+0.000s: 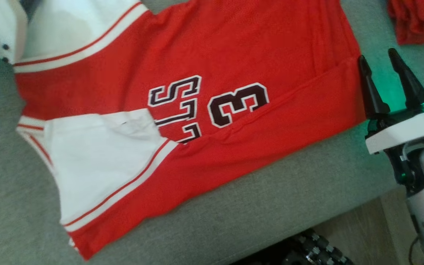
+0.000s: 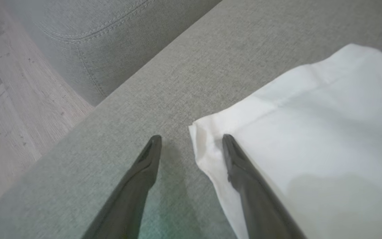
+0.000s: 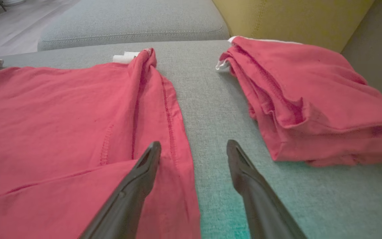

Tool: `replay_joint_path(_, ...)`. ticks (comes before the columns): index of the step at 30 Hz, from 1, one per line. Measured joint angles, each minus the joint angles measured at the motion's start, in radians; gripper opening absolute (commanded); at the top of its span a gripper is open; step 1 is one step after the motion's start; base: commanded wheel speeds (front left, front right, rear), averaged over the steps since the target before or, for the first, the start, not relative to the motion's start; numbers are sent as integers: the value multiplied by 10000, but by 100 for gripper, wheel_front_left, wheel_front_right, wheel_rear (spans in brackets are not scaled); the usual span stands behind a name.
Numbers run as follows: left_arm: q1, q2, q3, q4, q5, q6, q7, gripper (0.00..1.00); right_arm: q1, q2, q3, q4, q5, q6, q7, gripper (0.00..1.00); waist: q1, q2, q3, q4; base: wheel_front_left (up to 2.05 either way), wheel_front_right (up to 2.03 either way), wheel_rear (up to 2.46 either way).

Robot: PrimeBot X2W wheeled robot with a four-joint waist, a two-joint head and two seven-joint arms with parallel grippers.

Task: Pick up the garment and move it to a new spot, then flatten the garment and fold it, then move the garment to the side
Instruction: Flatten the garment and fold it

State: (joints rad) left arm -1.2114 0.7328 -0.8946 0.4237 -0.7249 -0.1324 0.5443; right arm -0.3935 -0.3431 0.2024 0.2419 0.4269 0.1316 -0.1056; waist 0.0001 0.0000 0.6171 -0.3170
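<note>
across the middle of the head view, the garment (image 1: 182, 110) lies spread on the grey cushion (image 1: 271, 206), numerals up, white panels toward the left of the frame and a long strip turned over along its lower edge. at the right edge of the frame the right gripper (image 1: 377, 55) stands spread apart and empty, its fingers just beside the garment's red hem. the second red cloth (image 1: 418, 20) sits in the upper right corner, near that hem.

in the left wrist view, the left gripper (image 2: 191, 137) is spread wide and holds nothing. one finger (image 2: 240, 162) lies over the corner of a white panel (image 2: 310, 132); the other is over bare cushion. whether either tip touches is hard to tell.

in the right wrist view, the right gripper straddles the garment's edge the same way, one finger (image 3: 144, 166) over red cloth, the other over cushion. the second red cloth sits folded at the right of the frame, apart from the garment.

judged from this, both claws are set to pinch opposite ends. a shallow bite could catch only the top layer, or snag the cushion weave. if one claw closes or lifts sooner than the other, the mesh could skew and the turned strip fall open. a pull toward the right of the head view could drag the hem into the second red cloth.
</note>
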Motion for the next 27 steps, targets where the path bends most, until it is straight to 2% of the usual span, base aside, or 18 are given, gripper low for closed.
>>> replay_joint_path(1, -40, 96, -81, -19, -159, 0, 0, 9, -58, 2, 77, 94, 90, 0, -48, 100, 0, 0, 62, -104, 0, 0, 0)
replay_joint_path(2, -116, 176, -182, -84, -337, 0, 2, 0, -103, 2, 132, 167, 211, 0, -163, 100, 0, 0, 115, -190, 0, 0, 0)
replay_joint_path(5, -384, 309, -593, -324, -587, 0, -90, 0, -207, -21, 234, 389, 418, 0, -355, 100, 0, 0, 208, -337, 0, 0, 0)
replay_joint_path(10, -602, 420, -1229, -380, -719, 0, -637, 0, -987, -236, 648, 579, 963, 0, -251, 100, -2, 0, 78, -180, 0, 0, 0)
replay_joint_path(17, -1146, 151, -2006, -393, -995, 0, -1108, 0, -2983, -1068, 2437, 763, 2865, 0, 1678, 100, -1, 0, -112, 379, 0, 0, 0)
replay_joint_path(21, -1447, 50, -2401, -431, -1076, 0, -1335, 0, -4056, -1290, 3060, 1135, 4027, 0, 2591, 100, -1, 0, -118, 730, 0, 0, 0)
replay_joint_path(27, -1703, -48, -2824, -426, -1289, 0, -1616, 0, -5062, -1607, 3488, 2148, 4464, 0, 3200, 100, -1, 0, -53, 1124, 0, 0, 0)
